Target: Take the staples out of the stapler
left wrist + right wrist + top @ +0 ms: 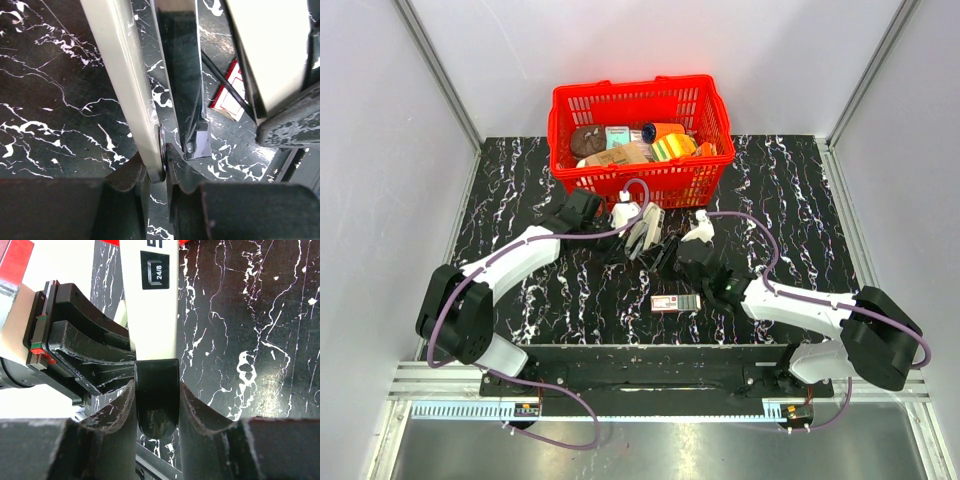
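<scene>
A: Where is the stapler?

B: Mid-frame in the top view, held between both arms just below the basket. I cannot tell whether it touches the table.

A: Grips?

B: The right gripper is clamped on the black cap, low centre of its wrist view. The left gripper is pinched together on a thin edge of the cream lid, low centre of its view. The metal channel runs just right of that edge.

A: Risks?

B: Judgement only. The left pinch holds very little material, so a pull may slip it off and let the lid snap shut. The cap is rounded and glossy, and an off-axis pull could twist it in the right fingers. Staples are not visible in the channel. If it tips, a strip could slide out and scatter on the patterned table near the box, where it would be hard to spot.
</scene>
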Available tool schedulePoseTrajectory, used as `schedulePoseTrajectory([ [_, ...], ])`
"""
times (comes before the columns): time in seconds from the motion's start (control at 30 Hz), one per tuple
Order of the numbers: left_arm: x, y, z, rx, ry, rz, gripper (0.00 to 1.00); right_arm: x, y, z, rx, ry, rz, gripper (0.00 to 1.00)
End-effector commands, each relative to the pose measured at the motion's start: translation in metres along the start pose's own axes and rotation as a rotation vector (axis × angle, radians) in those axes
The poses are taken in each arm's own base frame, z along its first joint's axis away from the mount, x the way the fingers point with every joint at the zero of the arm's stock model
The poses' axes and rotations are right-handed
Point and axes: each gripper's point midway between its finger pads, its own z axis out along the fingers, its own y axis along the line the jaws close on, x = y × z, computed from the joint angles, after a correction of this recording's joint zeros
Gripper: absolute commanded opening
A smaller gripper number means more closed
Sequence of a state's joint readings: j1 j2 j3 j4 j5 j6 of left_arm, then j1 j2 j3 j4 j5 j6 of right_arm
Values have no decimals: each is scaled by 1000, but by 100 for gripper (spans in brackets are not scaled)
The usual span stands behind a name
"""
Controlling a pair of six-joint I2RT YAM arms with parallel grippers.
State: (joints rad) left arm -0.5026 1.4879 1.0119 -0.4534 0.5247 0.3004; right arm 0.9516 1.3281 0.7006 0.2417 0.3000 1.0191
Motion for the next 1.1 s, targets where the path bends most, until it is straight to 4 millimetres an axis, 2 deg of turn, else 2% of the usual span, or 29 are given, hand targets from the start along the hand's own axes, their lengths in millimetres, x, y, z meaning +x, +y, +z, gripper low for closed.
schedulePoseTrajectory([
  [0.0, -30, 27, -5, -122, -84, 134, 0, -6, 2, 1, -33, 14, -61, 0],
  [0.17, -30, 58, -9, -271, -63, 226, 0, -11, -36, 2, 46, 69, -172, 0],
  [0.3, -31, 78, -12, -353, -24, 340, 0, -30, -68, -2, 108, 81, -179, 0],
  [0.57, -15, 108, -21, -511, 70, 484, 0, -53, -84, -19, 191, 26, -271, 0],
  [0.63, -11, 114, -22, -550, 78, 496, 0, -51, -96, -26, 234, 37, -278, 0],
  [0.77, 2, 120, -19, -633, 105, 582, 0, -53, -104, -32, 259, 35, -286, 0],
  [0.9, 14, 123, -17, -707, 152, 701, 0, -57, -105, -37, 275, 42, -324, 0],
  [1.07, 12, 129, -17, -783, 193, 776, 0, -69, -100, -42, 273, 16, -360, 0],
])
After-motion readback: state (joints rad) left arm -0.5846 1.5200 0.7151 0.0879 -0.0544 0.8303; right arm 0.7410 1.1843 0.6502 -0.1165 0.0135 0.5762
